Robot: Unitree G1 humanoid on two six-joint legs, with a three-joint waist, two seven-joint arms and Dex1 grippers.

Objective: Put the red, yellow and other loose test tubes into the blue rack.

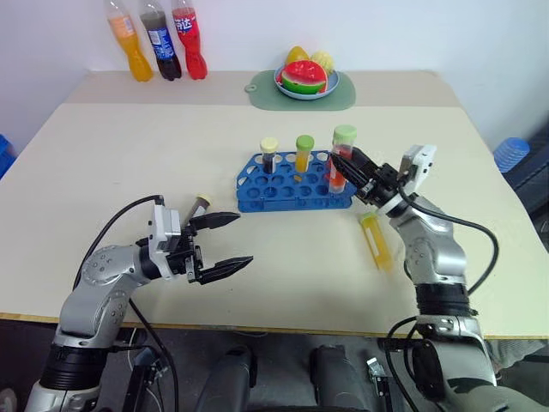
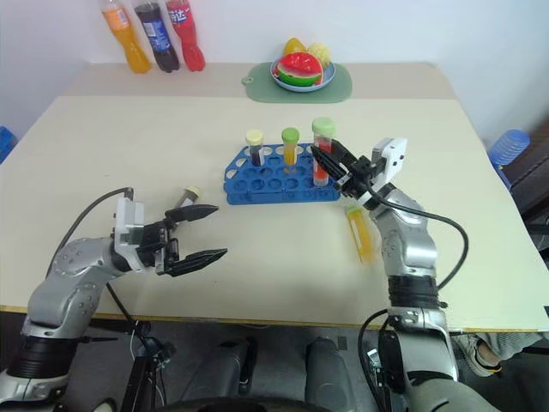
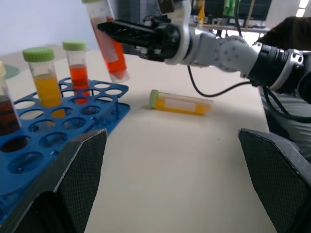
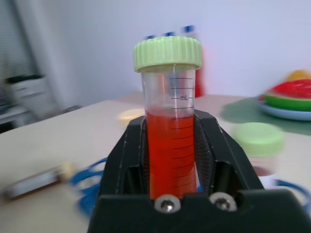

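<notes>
I see the right claw (image 1: 353, 165) clamped shut on a red tube (image 4: 171, 141) with a green cap, gripping it around the liquid-filled body, cap up. The tube hangs tilted over the right end of the blue rack (image 1: 292, 182), which sits near the middle of the worktop (image 1: 129, 146).

Standing in the rack, from the left wrist view: a dark brown tube (image 3: 6, 111), a yellow tube (image 3: 44, 80) with green cap, and a second red tube (image 3: 77, 70) with green cap.

A loose yellow tube (image 1: 377, 242) lies flat on the worktop, just on the near-right side of the rack, beside the right forearm. Another loose tube (image 1: 199, 207) with a pale cap lies off the rack's left end, just behind the left claw.

The left claw (image 1: 233, 240) has its jaws spread wide, holding nothing, above the worktop toward the near-left edge.

At the far edge: three soda bottles (image 1: 159, 41) and a fruit plate (image 1: 306, 81) on a green mat (image 1: 262, 90).
</notes>
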